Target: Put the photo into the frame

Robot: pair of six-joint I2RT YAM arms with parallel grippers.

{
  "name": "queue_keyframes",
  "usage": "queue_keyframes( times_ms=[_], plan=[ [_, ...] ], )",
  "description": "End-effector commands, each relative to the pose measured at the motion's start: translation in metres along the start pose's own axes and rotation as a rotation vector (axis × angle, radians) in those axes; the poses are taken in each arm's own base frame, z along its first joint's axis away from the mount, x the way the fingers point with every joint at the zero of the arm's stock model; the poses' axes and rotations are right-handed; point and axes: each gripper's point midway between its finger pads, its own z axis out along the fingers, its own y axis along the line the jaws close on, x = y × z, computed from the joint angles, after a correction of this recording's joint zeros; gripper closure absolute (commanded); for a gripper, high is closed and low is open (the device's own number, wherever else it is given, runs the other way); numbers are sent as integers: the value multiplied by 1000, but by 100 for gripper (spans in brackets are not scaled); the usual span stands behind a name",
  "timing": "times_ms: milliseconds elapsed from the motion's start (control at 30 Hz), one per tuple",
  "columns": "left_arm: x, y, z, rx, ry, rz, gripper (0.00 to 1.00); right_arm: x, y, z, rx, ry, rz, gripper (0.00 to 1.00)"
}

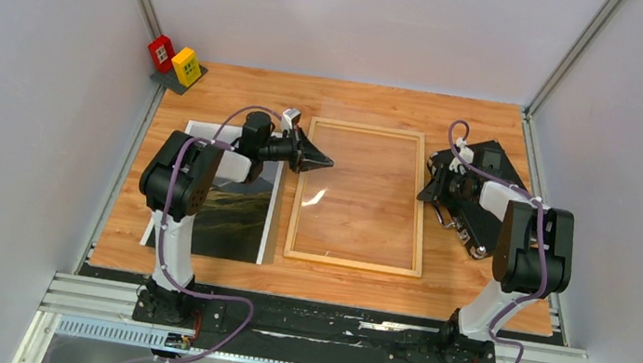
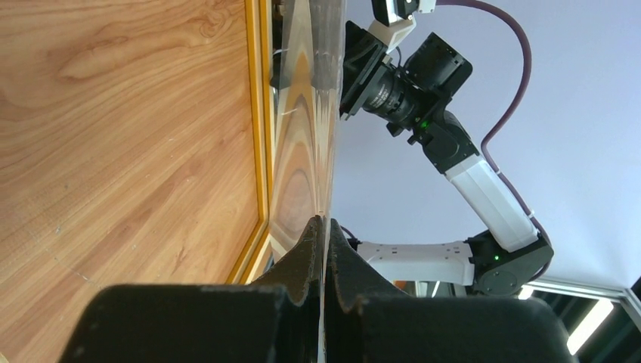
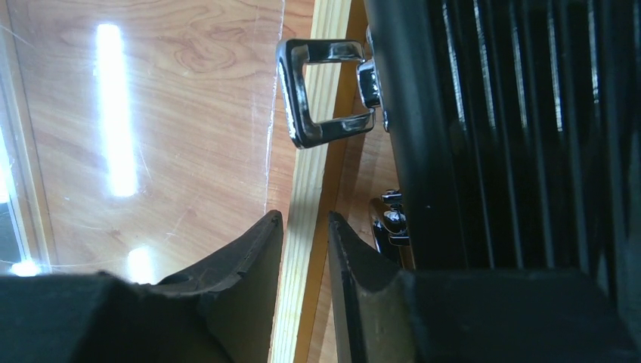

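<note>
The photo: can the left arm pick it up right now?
Probably not yet. The left gripper is shut on the clear pane of the frame, so it is busy. The photo lies flat just beside, partly under that arm, with nothing on it.

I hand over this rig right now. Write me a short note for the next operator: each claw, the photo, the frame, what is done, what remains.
Left claw: shut, pinching the clear pane at its left edge; that edge looks lifted.
Right claw: slightly open, astride the right rail of the frame, beside the black case.
Photo: flat on the table left of the frame, picture side up.
Done: photo not yet in the frame.
Left: slide the photo in.
</note>
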Motion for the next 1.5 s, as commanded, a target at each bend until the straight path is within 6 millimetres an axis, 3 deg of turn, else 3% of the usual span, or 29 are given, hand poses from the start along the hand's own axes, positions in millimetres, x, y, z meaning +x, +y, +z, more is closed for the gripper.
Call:
queue_keyframes(
  times_ms=[0,333,967,1467],
  plan=[
    [1,-2,6,4,6,64,100,-21,6,-2,-34,-51,-28,69],
    [0,9,8,-29,-7,73,100,-20,7,-1,-40,-45,-20,58],
    [2,22,5,-67,-16,84,100,-21,3,-3,-17,-49,-14,53],
    [4,15,4,-55,-5,109,100,-48,0,-34,72,-136,-103,55]
  ],
)
